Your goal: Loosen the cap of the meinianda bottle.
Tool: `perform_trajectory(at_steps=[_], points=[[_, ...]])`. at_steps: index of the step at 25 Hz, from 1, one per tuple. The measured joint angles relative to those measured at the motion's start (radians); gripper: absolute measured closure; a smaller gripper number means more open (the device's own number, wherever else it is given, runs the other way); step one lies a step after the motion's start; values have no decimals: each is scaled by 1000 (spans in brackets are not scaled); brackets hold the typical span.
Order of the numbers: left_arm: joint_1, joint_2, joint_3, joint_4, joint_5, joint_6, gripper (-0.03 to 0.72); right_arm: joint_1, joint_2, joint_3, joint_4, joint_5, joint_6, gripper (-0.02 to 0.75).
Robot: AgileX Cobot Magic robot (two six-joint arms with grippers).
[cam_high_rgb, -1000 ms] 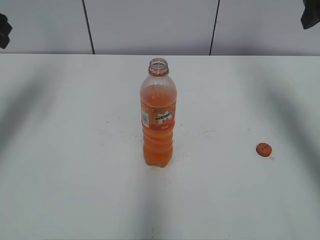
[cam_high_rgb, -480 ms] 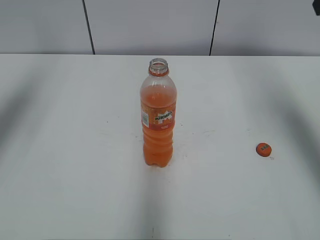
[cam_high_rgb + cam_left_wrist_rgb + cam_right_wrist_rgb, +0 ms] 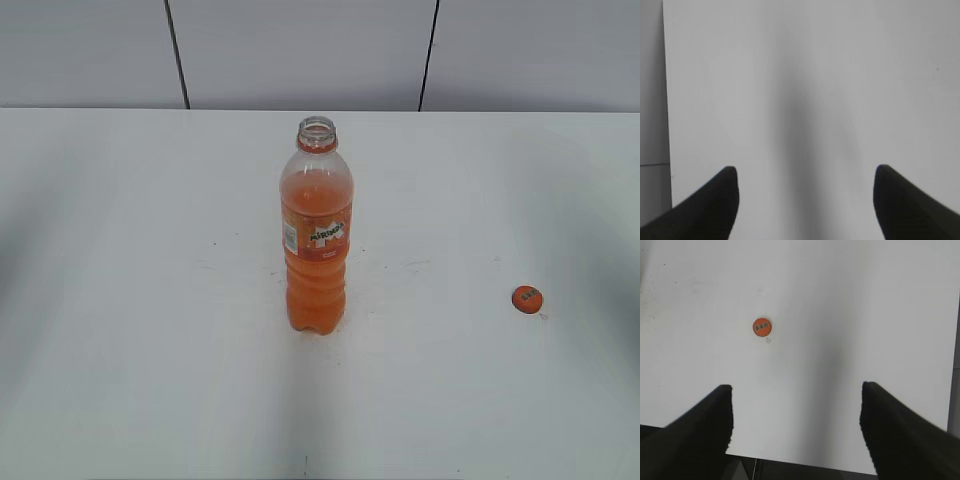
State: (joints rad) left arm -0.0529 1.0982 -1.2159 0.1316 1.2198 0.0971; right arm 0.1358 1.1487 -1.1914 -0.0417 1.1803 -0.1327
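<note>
The meinianda bottle (image 3: 317, 235) stands upright at the middle of the white table (image 3: 130, 300), mostly full of orange drink, its neck open with no cap on it. The orange cap (image 3: 527, 298) lies flat on the table to the right, well apart from the bottle; it also shows in the right wrist view (image 3: 762, 327). My right gripper (image 3: 796, 390) is open and empty, high above the table's right part. My left gripper (image 3: 805, 172) is open and empty over bare table. Neither gripper shows in the exterior view.
A grey panelled wall (image 3: 300, 50) runs behind the table. The table's edge (image 3: 805, 462) shows at the bottom of the right wrist view, and its left edge (image 3: 666, 100) in the left wrist view.
Both arms have withdrawn out of the exterior view's top corners. The bottle and the cap have not moved.
</note>
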Motion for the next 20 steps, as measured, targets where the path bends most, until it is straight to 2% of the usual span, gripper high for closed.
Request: perform_trajectory(at_steps=[5, 15, 20], points=[[0, -218, 235, -7, -31, 0, 179, 0, -217, 233, 0, -91, 7, 146], [0, -601, 590, -11, -89, 0, 180, 0, -585, 649, 2, -204, 10, 146], [0, -701, 616, -44, -100, -1, 180, 0, -689, 725, 5, -205, 11, 146]])
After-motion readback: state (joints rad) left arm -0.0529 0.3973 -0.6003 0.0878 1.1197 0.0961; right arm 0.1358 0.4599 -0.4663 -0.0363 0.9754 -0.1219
